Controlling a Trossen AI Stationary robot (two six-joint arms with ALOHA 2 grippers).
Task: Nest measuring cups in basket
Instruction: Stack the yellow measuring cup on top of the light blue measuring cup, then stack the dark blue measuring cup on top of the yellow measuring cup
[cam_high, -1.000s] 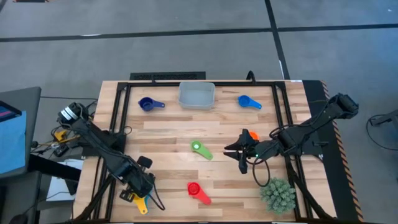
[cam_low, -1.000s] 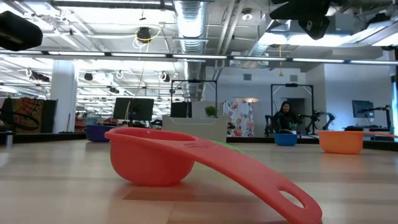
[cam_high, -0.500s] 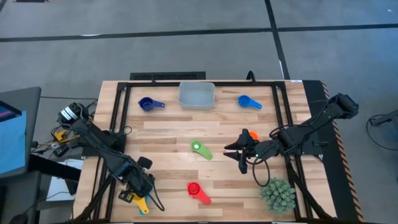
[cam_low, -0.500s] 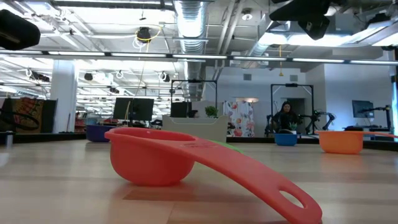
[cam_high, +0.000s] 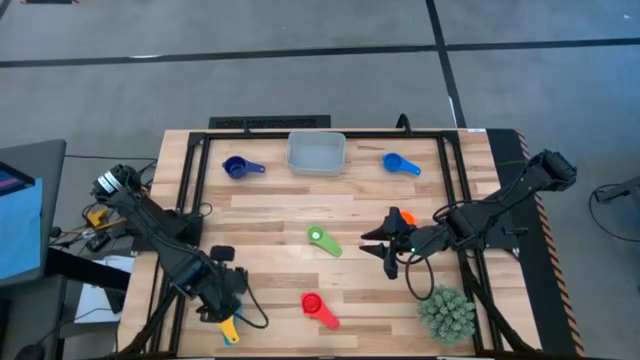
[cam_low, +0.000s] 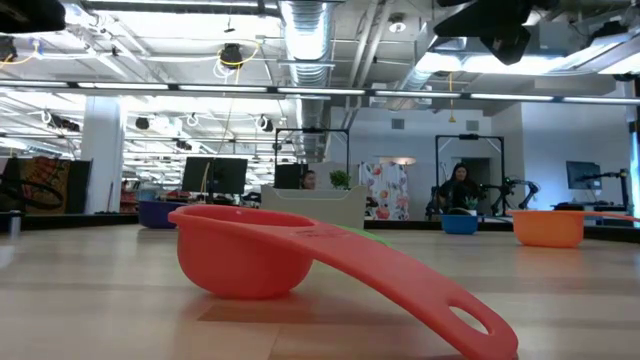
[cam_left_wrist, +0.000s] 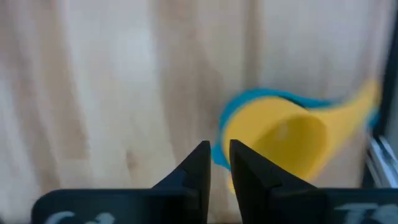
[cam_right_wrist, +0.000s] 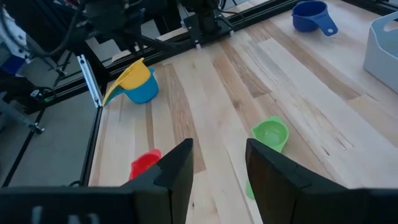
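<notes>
1. Overhead, the left gripper (cam_high: 222, 300) hangs above the yellow cup (cam_right_wrist: 130, 79), which sits nested in a light blue cup (cam_right_wrist: 144, 93) near the table (cam_high: 270, 225) corner, fingers nearly together and grasping nothing.
2. Right gripper (cam_high: 385, 245), jaws parted and empty, waits mid-table beside the green cup (cam_high: 320, 238); the basket (cam_high: 316, 153) stands at the far edge.

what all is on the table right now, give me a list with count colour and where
basket: 1, pale grey-blue, far edge, middle
dark blue cup: 1, left of the basket
blue cup: 1, right of the basket
green cup: 1, table centre
red cup: 1, near edge, middle
orange cup: 1, right of centre, by the right hand
yellow cup: 1, sitting in the light blue cup, near left corner
spiky plant: 1, green, near right corner
left hand: 1, dark, beside the yellow cup, fingers narrowly apart
right hand: 1, dark, open, between the green and orange cups
</notes>
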